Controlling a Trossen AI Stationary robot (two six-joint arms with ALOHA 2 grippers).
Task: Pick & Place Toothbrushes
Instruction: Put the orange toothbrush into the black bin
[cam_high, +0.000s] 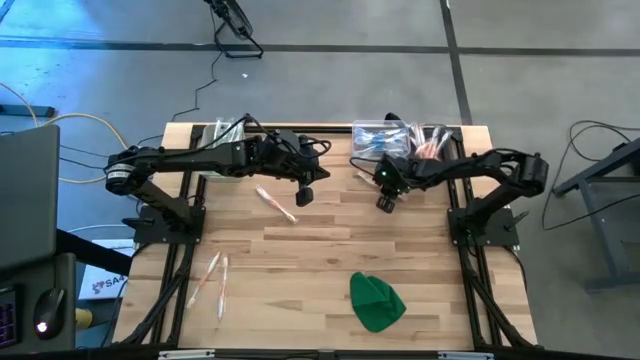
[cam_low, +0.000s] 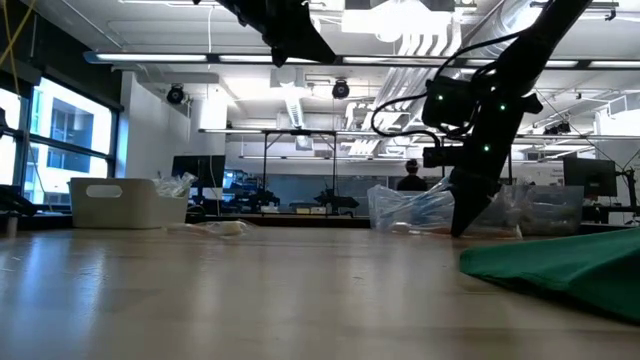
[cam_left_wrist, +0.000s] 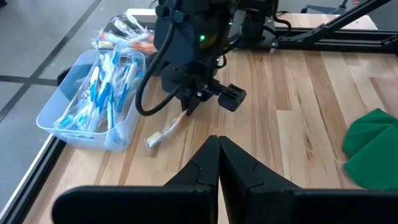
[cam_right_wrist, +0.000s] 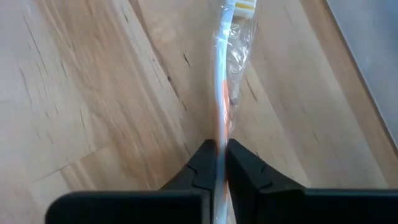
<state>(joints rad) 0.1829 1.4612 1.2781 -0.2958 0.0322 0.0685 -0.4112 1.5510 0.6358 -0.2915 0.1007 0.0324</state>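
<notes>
A toothbrush (cam_right_wrist: 222, 74) in a clear wrapper, with an orange accent, lies on the wooden table at the far right. My right gripper (cam_right_wrist: 221, 152) is shut on it; the left wrist view shows that gripper (cam_left_wrist: 191, 109) and the brush (cam_left_wrist: 165, 132) from the side. My left gripper (cam_left_wrist: 217, 146) is shut and empty, held high above the table's middle (cam_high: 305, 197). Another toothbrush (cam_high: 276, 203) lies flat on the table beside it. Two more toothbrushes (cam_high: 212, 275) lie at the near left. My right gripper pinches the toothbrush's handle (cam_right_wrist: 221, 127) between its two fingers, at the part away from the head (cam_right_wrist: 241, 6). The fingers come steeply from above, one on each side of the thin handle. The brush lies along the table, its head end (cam_left_wrist: 152, 142) resting on the wood.
A clear bin (cam_left_wrist: 93, 102) full of blue wrapped toothbrushes stands at the far right edge, with another bin (cam_high: 222, 133) at the far left. A green cloth lump (cam_high: 377, 300) lies at the near right. Bare wood shows across the table's middle.
</notes>
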